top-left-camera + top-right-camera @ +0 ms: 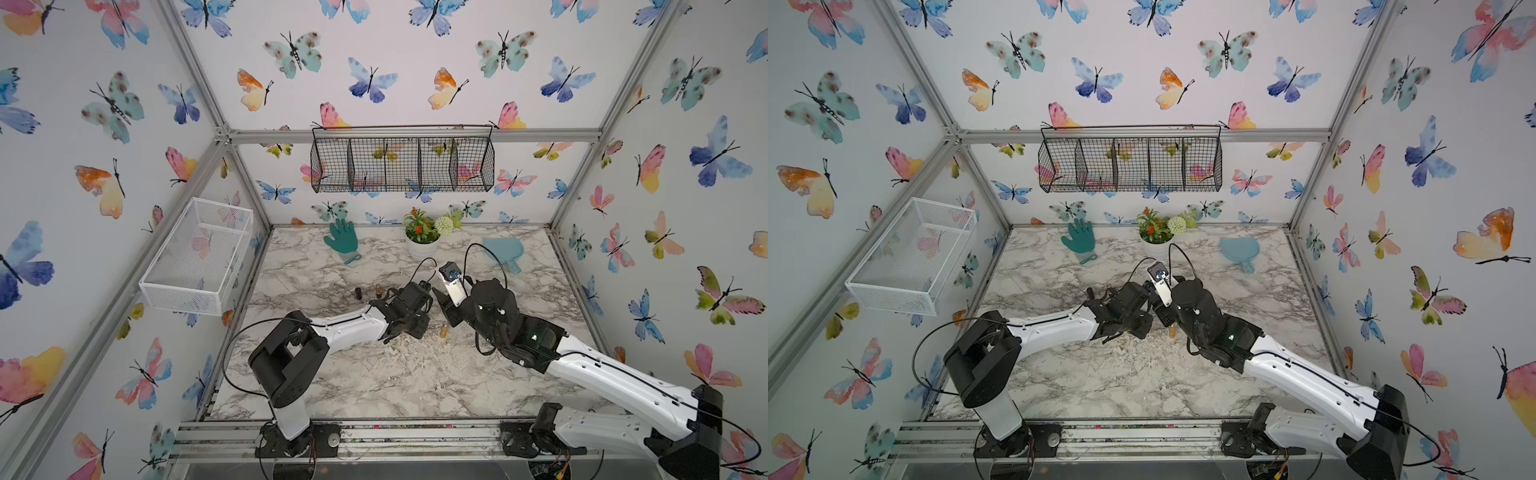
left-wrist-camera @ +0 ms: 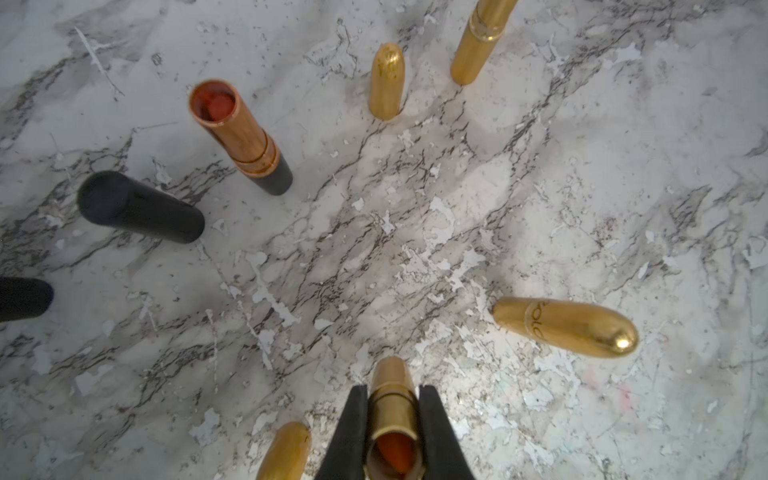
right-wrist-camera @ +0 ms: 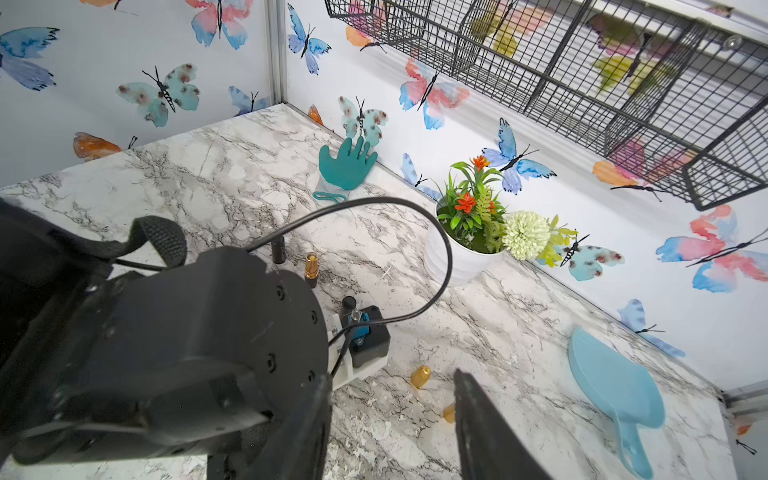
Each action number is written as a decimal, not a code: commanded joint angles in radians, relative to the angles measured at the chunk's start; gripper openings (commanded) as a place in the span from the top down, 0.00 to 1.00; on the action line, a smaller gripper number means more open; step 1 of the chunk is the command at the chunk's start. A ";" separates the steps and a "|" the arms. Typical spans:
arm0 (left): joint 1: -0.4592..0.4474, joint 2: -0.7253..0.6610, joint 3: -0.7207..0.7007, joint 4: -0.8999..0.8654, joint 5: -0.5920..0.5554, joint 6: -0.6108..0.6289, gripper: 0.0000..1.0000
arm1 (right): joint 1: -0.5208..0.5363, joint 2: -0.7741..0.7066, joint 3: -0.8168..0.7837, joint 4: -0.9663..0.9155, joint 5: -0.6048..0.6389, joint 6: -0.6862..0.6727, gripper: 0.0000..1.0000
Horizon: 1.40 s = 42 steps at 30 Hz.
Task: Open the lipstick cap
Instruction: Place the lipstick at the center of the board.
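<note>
Evidently the left gripper (image 2: pixel 392 392) clamps the uncapped gold lipstick (image 2: pixel 390 372) to steady it; the right gripper (image 3: pixel 395 424) alongside gapes empty.

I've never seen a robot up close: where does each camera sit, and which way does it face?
Top views: high at the front, looking down on the marble table; left arm and right arm show.
Left wrist: on the left arm, looking down past the left gripper, shut on a gold lipstick.
Right wrist: on the right arm, facing the back wall; open right gripper and left arm show.
Shared: both wrist views see the copper lipstick.
</note>
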 commanded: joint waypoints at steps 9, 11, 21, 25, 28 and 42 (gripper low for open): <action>-0.012 0.063 -0.001 0.001 -0.049 0.046 0.78 | -0.001 -0.005 -0.015 -0.015 0.037 0.002 0.50; -0.012 0.067 -0.002 -0.001 -0.051 0.047 0.77 | -0.001 -0.003 -0.015 -0.014 0.037 0.002 0.50; -0.018 0.054 0.030 -0.034 -0.053 0.063 0.55 | -0.002 -0.011 -0.019 -0.016 0.039 0.005 0.50; -0.019 0.026 0.073 -0.066 -0.025 0.066 0.53 | -0.001 -0.021 -0.016 -0.023 0.039 0.005 0.50; -0.018 -0.004 0.131 -0.120 0.010 0.074 0.50 | -0.001 -0.032 -0.004 -0.021 0.043 0.007 0.51; -0.050 0.060 0.397 -0.325 0.148 0.108 0.41 | -0.001 -0.147 0.114 -0.082 0.026 0.006 0.50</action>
